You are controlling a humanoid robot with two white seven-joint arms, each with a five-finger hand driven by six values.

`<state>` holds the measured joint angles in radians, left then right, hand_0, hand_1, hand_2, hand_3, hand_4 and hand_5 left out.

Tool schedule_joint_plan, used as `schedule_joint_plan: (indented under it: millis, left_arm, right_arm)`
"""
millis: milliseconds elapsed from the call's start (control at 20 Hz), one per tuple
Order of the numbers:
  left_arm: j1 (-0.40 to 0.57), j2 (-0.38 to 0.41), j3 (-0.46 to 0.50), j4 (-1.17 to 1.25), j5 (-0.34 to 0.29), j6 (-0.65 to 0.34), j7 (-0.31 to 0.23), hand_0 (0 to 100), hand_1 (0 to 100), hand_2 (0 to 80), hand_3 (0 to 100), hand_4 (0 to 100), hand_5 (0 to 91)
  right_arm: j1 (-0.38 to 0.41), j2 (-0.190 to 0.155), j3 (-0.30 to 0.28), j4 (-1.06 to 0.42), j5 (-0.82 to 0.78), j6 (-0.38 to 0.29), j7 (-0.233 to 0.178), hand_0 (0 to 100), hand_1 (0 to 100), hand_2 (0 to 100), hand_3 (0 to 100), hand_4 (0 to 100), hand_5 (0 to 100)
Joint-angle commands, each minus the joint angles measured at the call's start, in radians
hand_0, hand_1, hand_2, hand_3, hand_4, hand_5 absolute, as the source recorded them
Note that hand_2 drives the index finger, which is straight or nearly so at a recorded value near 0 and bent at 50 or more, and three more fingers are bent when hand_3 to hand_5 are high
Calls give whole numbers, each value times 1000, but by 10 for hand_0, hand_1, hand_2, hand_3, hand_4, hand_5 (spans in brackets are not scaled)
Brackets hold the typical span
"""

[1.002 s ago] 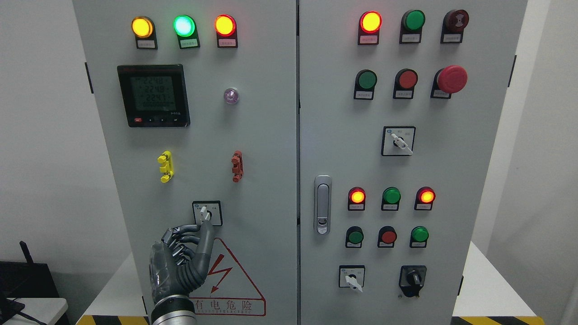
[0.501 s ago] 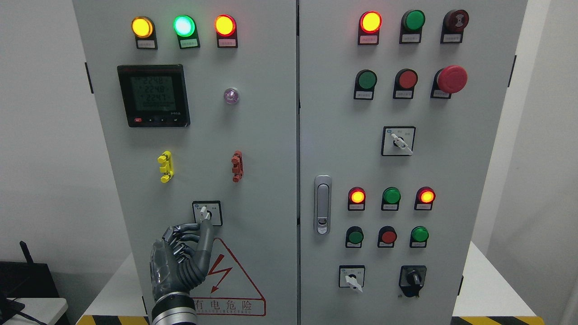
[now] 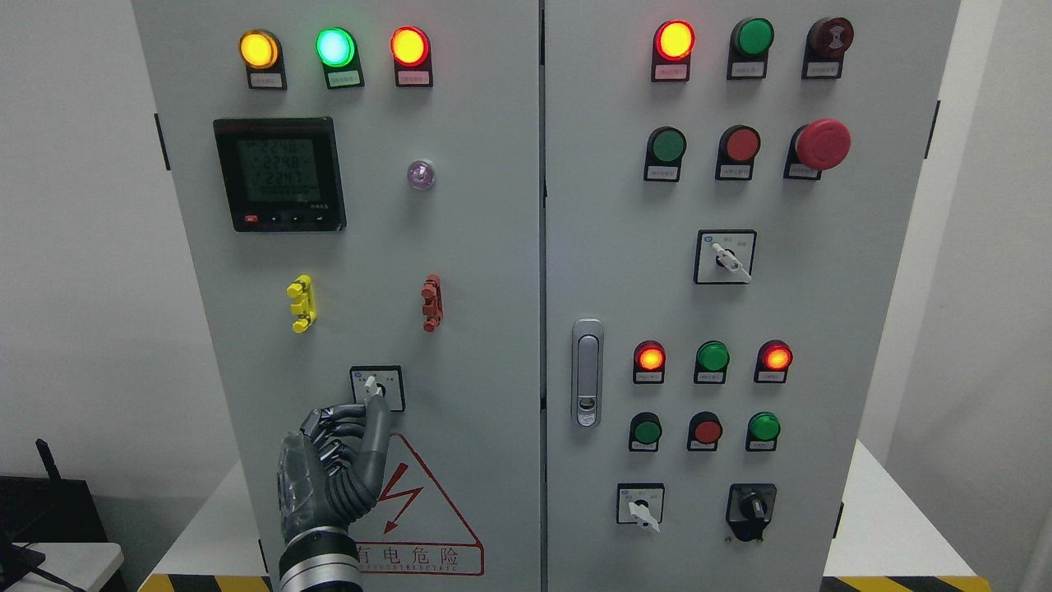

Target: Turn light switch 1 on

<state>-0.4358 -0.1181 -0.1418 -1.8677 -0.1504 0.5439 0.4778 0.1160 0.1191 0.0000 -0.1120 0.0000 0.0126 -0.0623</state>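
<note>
A small rotary switch (image 3: 376, 387) with a white lever pointing up-left sits low on the left door of the grey electrical cabinet (image 3: 485, 271). My left hand (image 3: 371, 408) comes up from the bottom edge directly beneath it. Its fingers (image 3: 335, 427) are curled inward and the thumb stands upright, with its tip at the lower edge of the switch plate. The lever itself shows free above the fingertips. Whether the thumb touches the knob cannot be told. My right arm is out of view.
A red-bordered warning triangle (image 3: 427, 518) lies just right of the hand. Yellow (image 3: 302, 302) and red (image 3: 431, 302) clips sit above the switch, and a meter display (image 3: 279, 174) higher up. The right door carries lamps, buttons, other rotary switches and a door handle (image 3: 587, 372).
The left hand has crept slightly up and to the right, closer under the switch. The lever's position looks unchanged.
</note>
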Motion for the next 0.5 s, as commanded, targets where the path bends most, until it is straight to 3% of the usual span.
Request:
schedule_joint_plan:
  millis: [0, 451]
  left_arm:
    - [-4, 0, -2, 4, 2, 7, -1, 252, 452, 460, 684, 906, 886]
    - [-18, 0, -2, 4, 3, 25, -1, 232, 443, 467, 694, 911, 886]
  right_arm:
    - [1, 1, 17, 0, -25, 0, -1, 120, 389, 0, 0, 0, 0]
    - [1, 1, 17, 0, -25, 0, -1, 120, 389, 0, 0, 0, 0]
